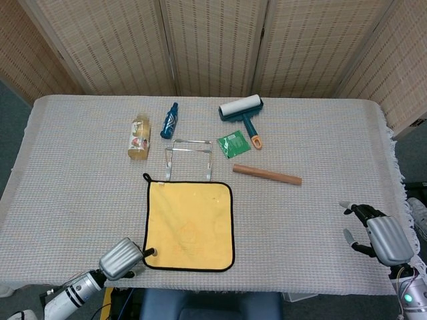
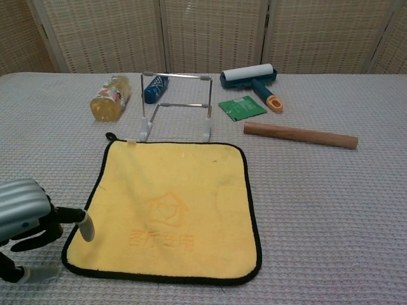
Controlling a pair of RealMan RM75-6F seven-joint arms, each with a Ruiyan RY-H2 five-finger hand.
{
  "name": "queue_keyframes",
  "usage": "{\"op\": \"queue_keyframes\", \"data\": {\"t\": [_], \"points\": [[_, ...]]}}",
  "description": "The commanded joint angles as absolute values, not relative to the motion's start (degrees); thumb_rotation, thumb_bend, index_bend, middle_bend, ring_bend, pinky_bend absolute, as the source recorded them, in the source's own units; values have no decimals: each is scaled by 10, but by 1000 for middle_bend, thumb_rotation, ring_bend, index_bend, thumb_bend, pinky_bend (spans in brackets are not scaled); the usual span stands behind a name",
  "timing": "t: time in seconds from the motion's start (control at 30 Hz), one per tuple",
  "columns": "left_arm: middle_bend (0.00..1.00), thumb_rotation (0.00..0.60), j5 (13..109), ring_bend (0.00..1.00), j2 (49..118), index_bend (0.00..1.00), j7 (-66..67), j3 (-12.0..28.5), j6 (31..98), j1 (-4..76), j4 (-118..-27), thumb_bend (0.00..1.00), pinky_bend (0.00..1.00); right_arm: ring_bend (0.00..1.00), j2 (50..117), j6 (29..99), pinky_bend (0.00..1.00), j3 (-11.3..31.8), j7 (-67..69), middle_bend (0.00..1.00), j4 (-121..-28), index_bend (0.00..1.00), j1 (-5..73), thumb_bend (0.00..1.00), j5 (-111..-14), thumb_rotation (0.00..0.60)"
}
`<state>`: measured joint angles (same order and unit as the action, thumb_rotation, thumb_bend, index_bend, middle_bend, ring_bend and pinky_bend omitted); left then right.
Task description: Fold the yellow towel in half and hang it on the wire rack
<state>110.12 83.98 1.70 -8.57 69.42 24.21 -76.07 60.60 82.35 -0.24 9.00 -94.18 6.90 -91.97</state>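
Note:
The yellow towel [image 1: 189,225] [image 2: 166,208], edged in black, lies flat and unfolded at the table's near middle. Just behind it stands the wire rack [image 1: 189,158] [image 2: 176,105], upright and bare. My left hand [image 1: 124,258] [image 2: 28,219] hovers at the towel's near left corner, fingers apart, one fingertip just over the black hem, holding nothing. My right hand [image 1: 377,235] sits near the table's right front edge, fingers spread, far from the towel; the chest view does not show it.
Around the rack lie a yellow bottle [image 1: 139,137], a blue bottle [image 1: 169,120], a lint roller [image 1: 243,113], a green packet [image 1: 233,143] and a wooden rod [image 1: 267,175]. The table's front edge [image 1: 213,285] runs close to both hands.

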Motion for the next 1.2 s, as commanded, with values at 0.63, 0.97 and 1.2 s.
{"op": "queue_keyframes", "data": {"t": [0.63, 0.97, 1.2], "points": [[933, 600, 1072, 862, 885, 471, 3, -86, 705, 256, -717, 283, 933, 322, 605, 825, 428, -4, 93, 371, -938, 218, 63, 423, -915, 600], [934, 600, 1069, 863, 890, 523, -4, -92, 715, 260, -710, 332, 933, 322, 604, 825, 428, -4, 91, 371, -938, 217, 61, 423, -914, 600], [938, 600, 1074, 867, 896, 559, -3, -98, 718, 263, -706, 477, 933, 322, 604, 823, 428, -7, 89, 372, -941, 218, 63, 423, -921, 600]]}}
